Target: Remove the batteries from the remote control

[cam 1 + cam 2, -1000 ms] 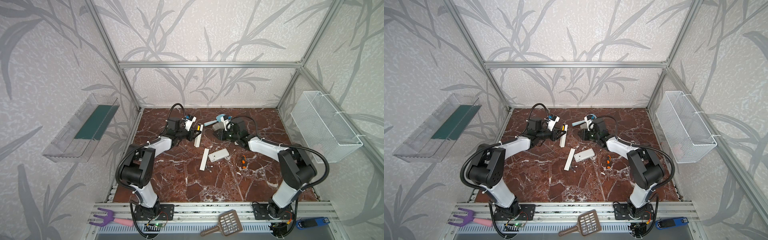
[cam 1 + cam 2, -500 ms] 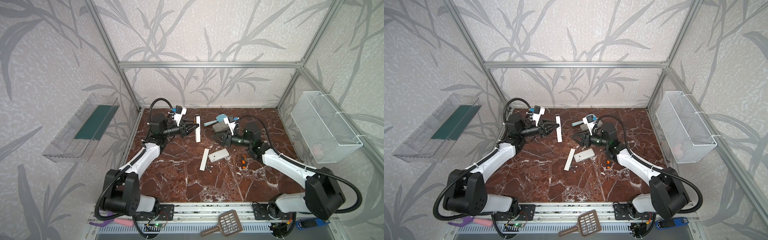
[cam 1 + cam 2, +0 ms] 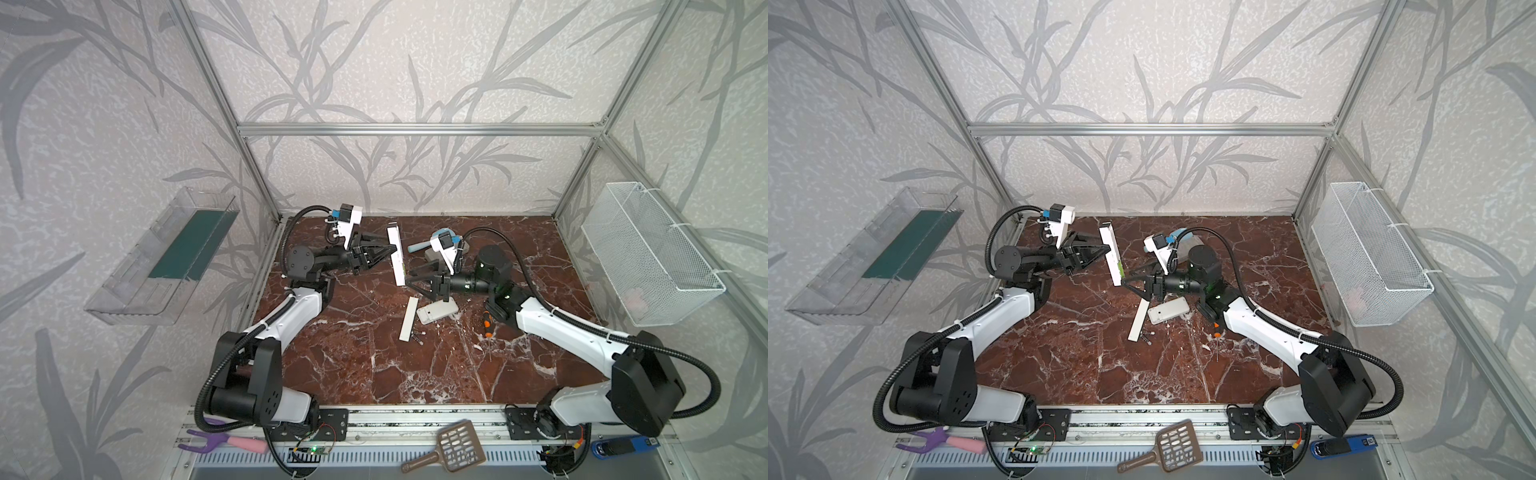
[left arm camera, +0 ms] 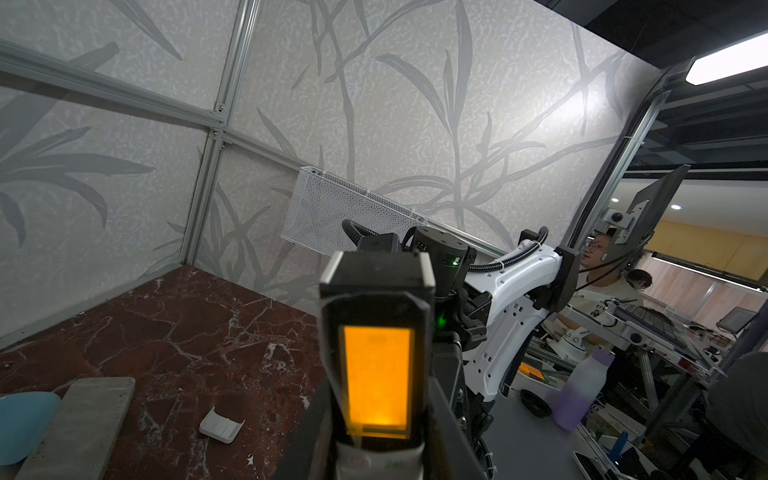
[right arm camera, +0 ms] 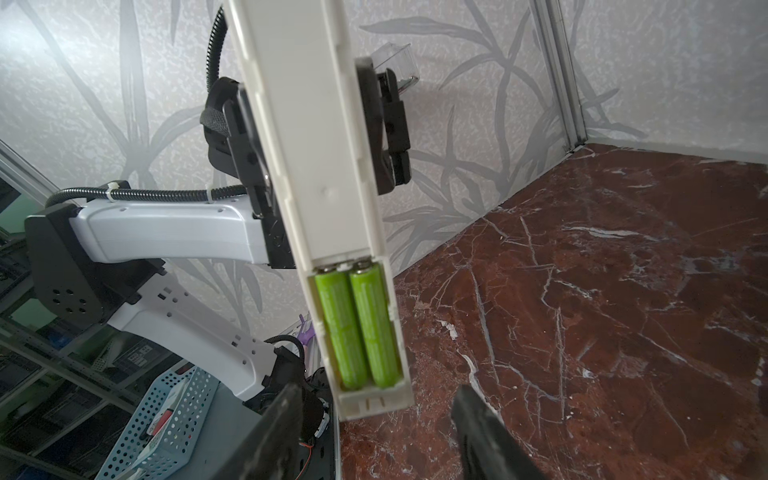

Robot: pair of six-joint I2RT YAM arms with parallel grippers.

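Left jaws grip a long white plastic remote control (image 5: 316, 145) upright above the red marble table (image 3: 374, 374), its lime-green cylindrical batteries (image 5: 357, 328) not yet removed; right jaws, parted and empty, likely pry next.

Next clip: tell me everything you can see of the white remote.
The remote is a long, slim white plastic bar held in the air, roughly upright. The left gripper clamps its long edges near the middle. Its back cover is off; two lime-green batteries lie side by side in the open bay at its lower end. Its front shows a glowing orange screen. The right gripper is open by that end, seemingly not touching.
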